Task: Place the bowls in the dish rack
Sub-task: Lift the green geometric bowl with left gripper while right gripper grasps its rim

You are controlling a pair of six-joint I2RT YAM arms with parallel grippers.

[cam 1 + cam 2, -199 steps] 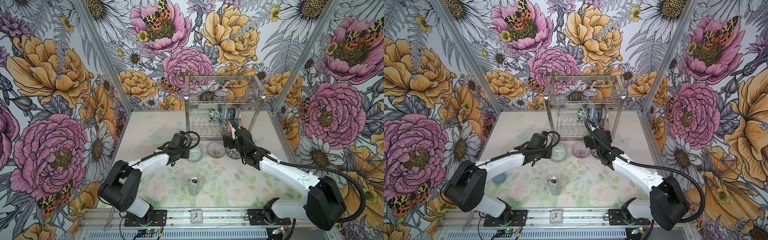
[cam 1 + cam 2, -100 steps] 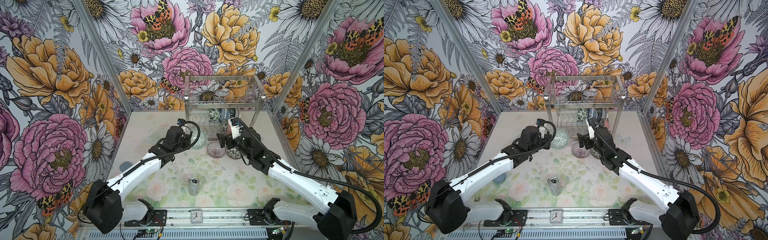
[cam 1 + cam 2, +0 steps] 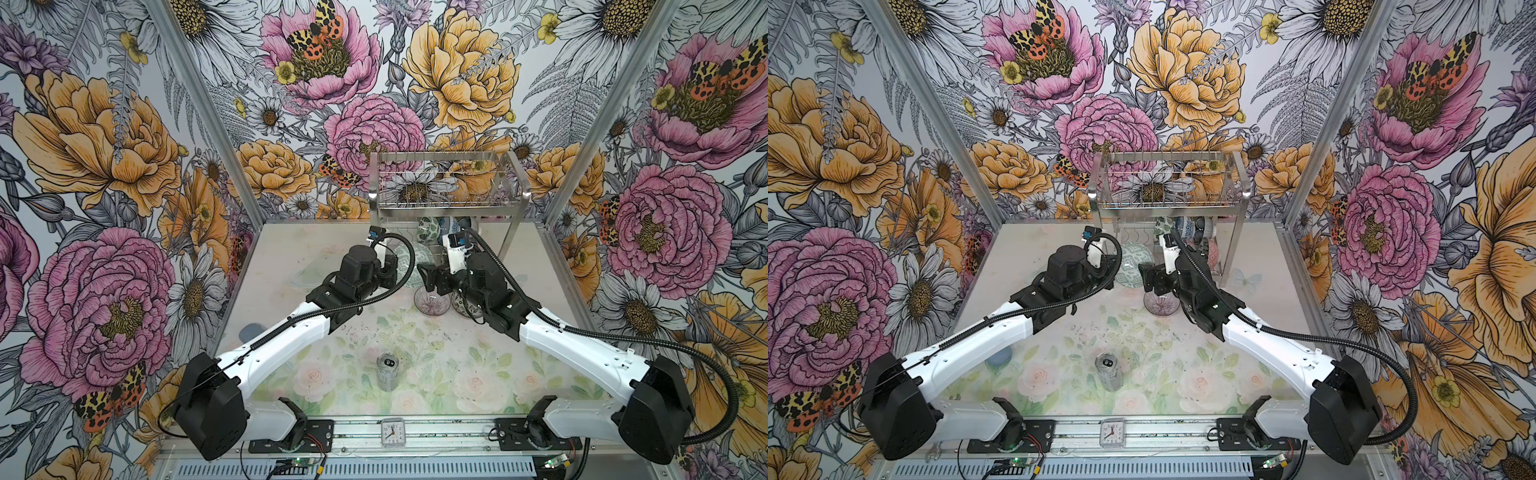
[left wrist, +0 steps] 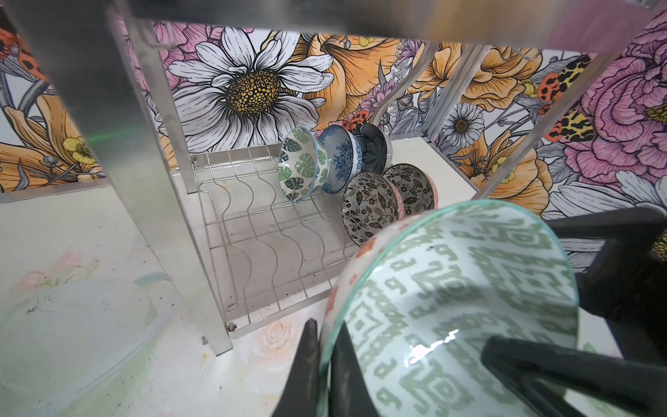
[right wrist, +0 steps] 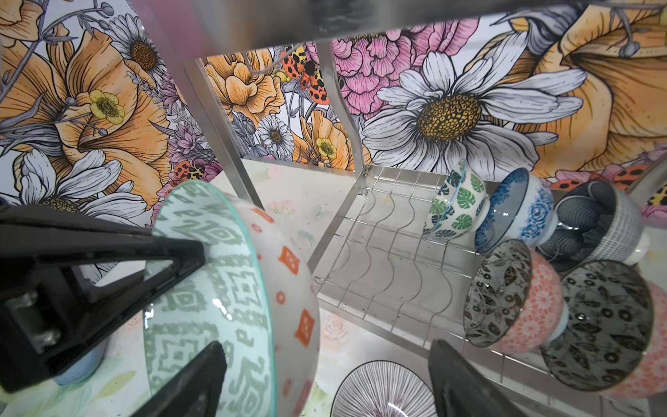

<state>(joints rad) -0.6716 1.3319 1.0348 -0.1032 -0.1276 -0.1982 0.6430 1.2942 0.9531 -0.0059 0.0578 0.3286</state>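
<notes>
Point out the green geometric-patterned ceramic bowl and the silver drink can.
green geometric-patterned ceramic bowl (image 4: 451, 289): left wrist view, inner wall.
silver drink can (image 3: 387, 373): in a top view, side wall.

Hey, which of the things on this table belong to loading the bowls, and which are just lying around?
Job: dish rack, green-patterned bowl in left pincer, loose purple-lined bowl, bowl partly under right arm, five racked bowls.
Lying about: drink can, small clock, clear plastic lid.

White arms (image 3: 282, 340), black joints (image 3: 208, 403), ribbed cables (image 3: 602, 332)
</notes>
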